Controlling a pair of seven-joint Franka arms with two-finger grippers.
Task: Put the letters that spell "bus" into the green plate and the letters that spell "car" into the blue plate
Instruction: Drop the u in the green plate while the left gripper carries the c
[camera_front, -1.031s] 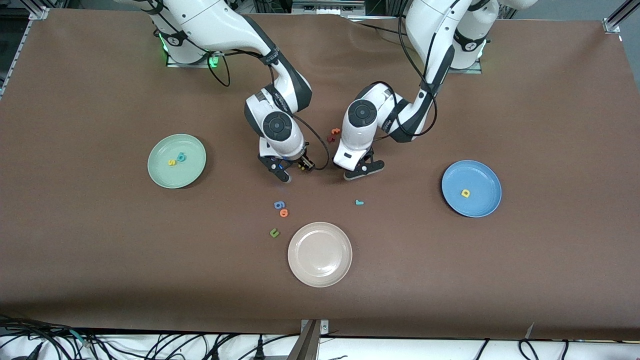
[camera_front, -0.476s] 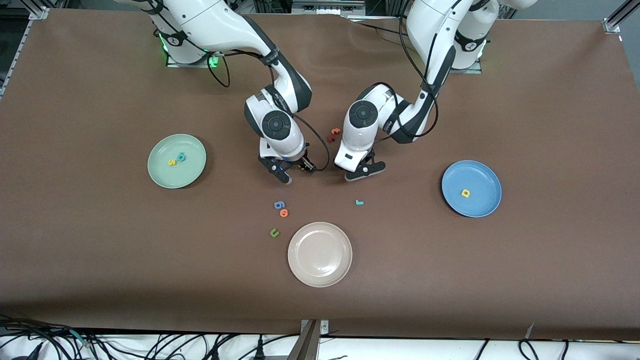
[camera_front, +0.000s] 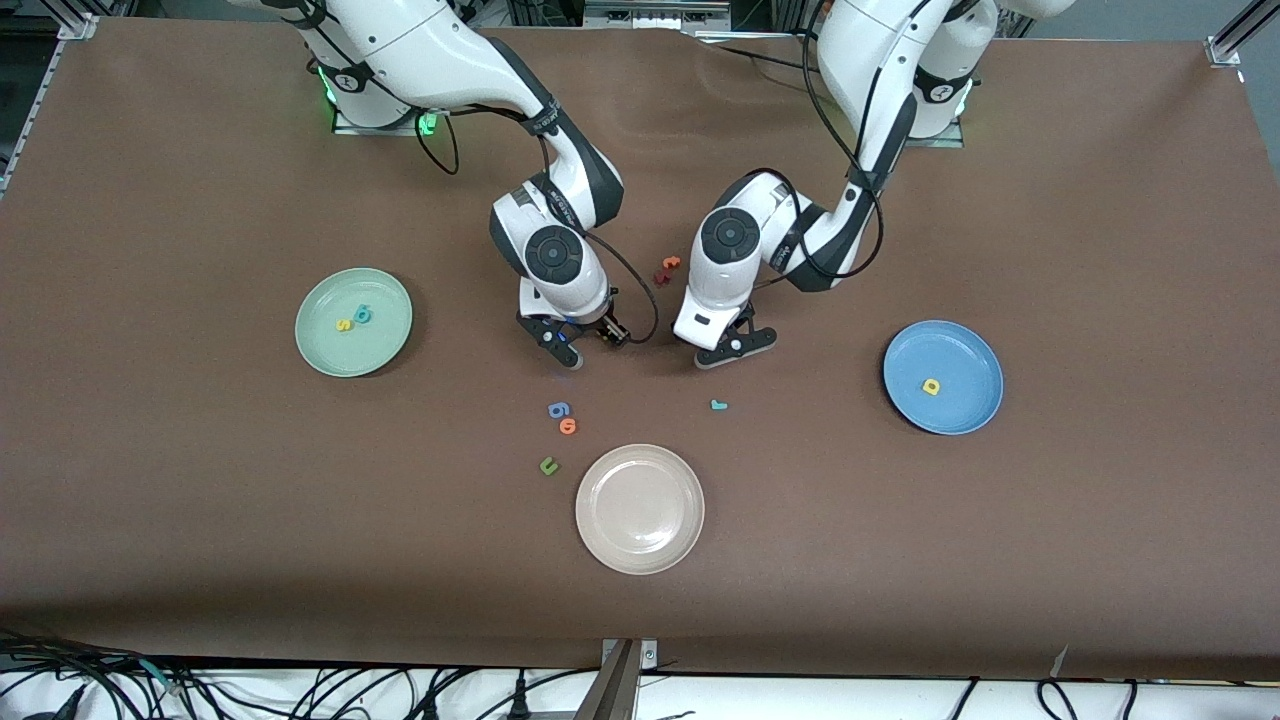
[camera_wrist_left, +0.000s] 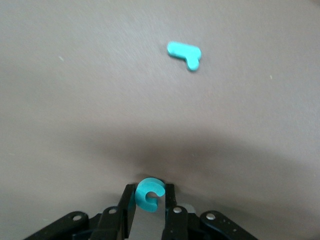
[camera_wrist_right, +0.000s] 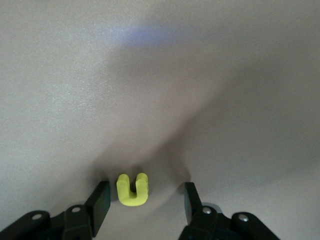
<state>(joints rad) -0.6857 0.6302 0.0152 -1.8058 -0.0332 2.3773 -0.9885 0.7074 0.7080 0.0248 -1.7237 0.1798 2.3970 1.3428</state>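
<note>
Gripping the teal c (camera_wrist_left: 149, 194) between its fingers, the left gripper (camera_front: 733, 349) sits low over the brown table (camera_front: 1050, 560) near its middle, with the jaws clamped on the letter. The teal r (camera_front: 718, 405) lies flat on the table, nearer to the front camera than that gripper and apart from it; the left wrist view shows it clearly (camera_wrist_left: 185, 54).

The right gripper (camera_front: 580, 347) is down beside the left one, toward the right arm's end. Its fingers stand apart with the yellow u (camera_wrist_right: 133, 189) lying on the table between them, close to one finger but touched by neither as far as the right wrist view shows.

The green plate (camera_front: 325, 350) holds the yellow s (camera_front: 344, 325) and the teal b (camera_front: 363, 314) side by side. The blue plate (camera_front: 975, 415) holds the yellow a (camera_front: 931, 386).

Between the grippers and the beige plate (camera_front: 600, 545) lie a blue g (camera_front: 558, 409) touching an orange o (camera_front: 568, 426), and a green u (camera_front: 548, 465) just beside the beige plate's rim. An orange letter (camera_front: 671, 263) and a dark red letter (camera_front: 660, 276) lie between the two wrists, farther from the front camera.
</note>
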